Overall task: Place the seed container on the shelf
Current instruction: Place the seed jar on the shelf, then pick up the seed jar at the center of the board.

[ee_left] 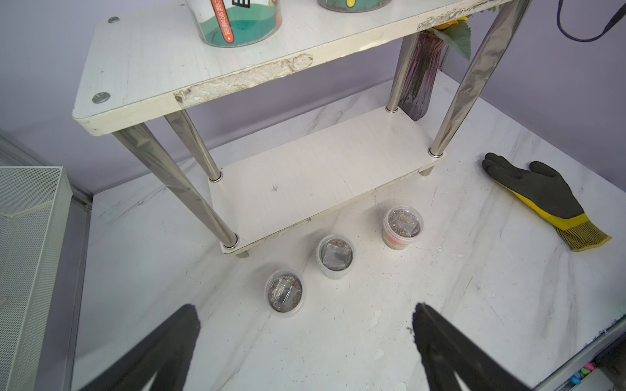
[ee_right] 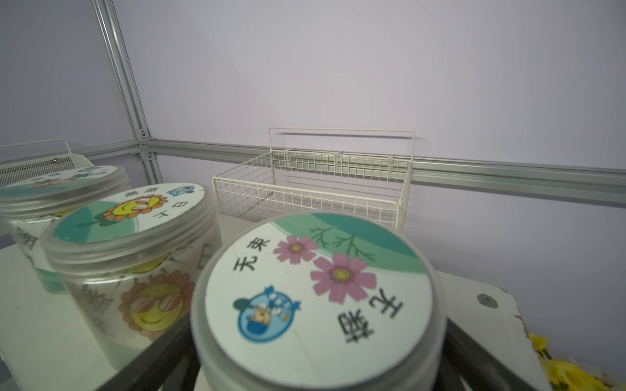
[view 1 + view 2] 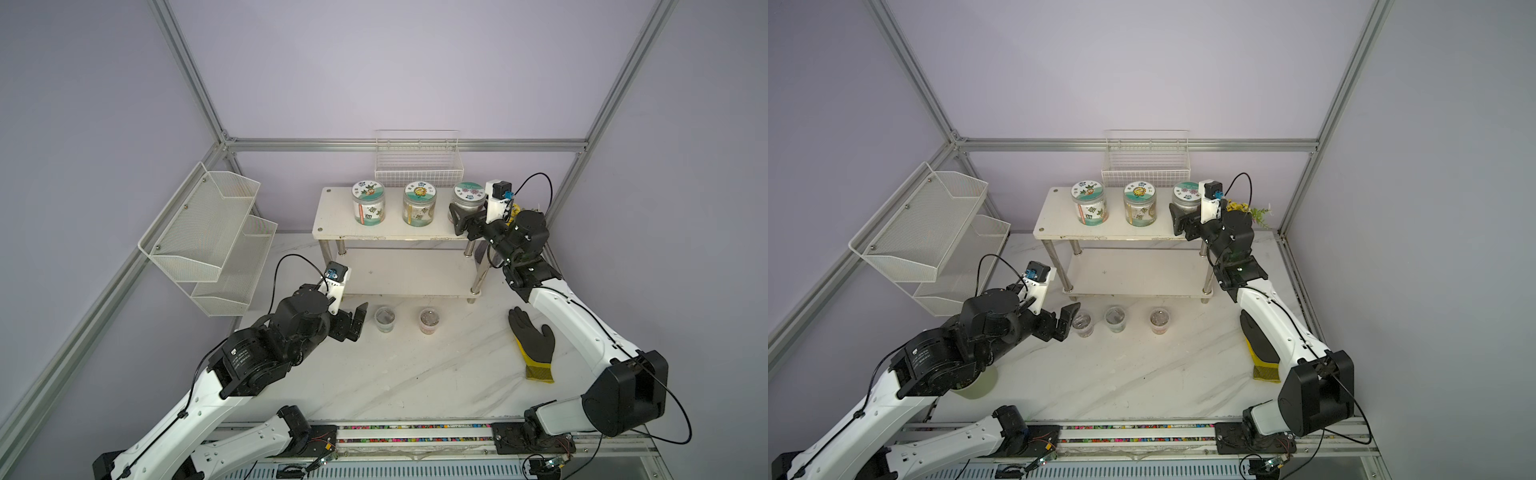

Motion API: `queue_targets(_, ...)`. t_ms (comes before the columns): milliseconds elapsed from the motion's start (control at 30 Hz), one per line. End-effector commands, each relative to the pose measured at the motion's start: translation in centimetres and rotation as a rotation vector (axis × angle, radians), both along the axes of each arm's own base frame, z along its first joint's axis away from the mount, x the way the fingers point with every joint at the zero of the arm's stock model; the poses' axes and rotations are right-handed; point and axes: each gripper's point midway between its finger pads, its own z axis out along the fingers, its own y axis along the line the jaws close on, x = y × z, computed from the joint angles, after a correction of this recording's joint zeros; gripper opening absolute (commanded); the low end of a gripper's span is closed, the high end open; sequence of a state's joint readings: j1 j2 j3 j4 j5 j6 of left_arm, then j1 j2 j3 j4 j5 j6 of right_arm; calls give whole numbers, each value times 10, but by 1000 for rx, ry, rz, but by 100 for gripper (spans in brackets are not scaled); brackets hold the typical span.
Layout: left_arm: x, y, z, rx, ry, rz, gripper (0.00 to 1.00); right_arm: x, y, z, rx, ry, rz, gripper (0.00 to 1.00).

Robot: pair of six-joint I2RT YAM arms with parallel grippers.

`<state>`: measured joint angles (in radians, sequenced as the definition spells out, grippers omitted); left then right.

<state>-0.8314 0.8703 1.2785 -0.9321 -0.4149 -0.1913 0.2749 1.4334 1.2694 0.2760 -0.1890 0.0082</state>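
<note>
Straddling the round clear-plastic jar (image 2: pixel 318 304) on the white shelf (image 3: pixel 332 216), right jaws gape; left jaws gape empty.

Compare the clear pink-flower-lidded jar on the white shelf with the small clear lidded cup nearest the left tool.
The jar is taller and wider than the cup. The jar stands on the shelf between the right tool's fingers; the cup sits on the marble table. The jar's lid is printed, the cup's clear. Both stand upright.

Lilac walls (image 3: pixel 415 62), white marble tabletop (image 3: pixel 415 374)
</note>
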Motion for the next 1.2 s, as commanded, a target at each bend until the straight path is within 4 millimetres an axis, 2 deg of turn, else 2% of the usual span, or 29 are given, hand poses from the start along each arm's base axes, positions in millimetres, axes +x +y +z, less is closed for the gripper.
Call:
queue_targets(0,-1,2,14,-44,-31,8,99,-11,-2,6,-12,-25,13,97)
queue_targets(467,-1,2,18,-51,-34,5,100,-25,-6,-4,-41,-20,11,97)
queue_targets(700,-1,1,19,-52,-35,-1,100,-24,-9,2,-46,-31,-8,97)
queue_targets(1033,-1,2,18,-44,-38,-1,100,-13,-6,6,-38,-25,-8,82)
queue_targets(1167,-2,4,17,-44,-37,4,100,-8,-7,6,-36,-22,-17,81)
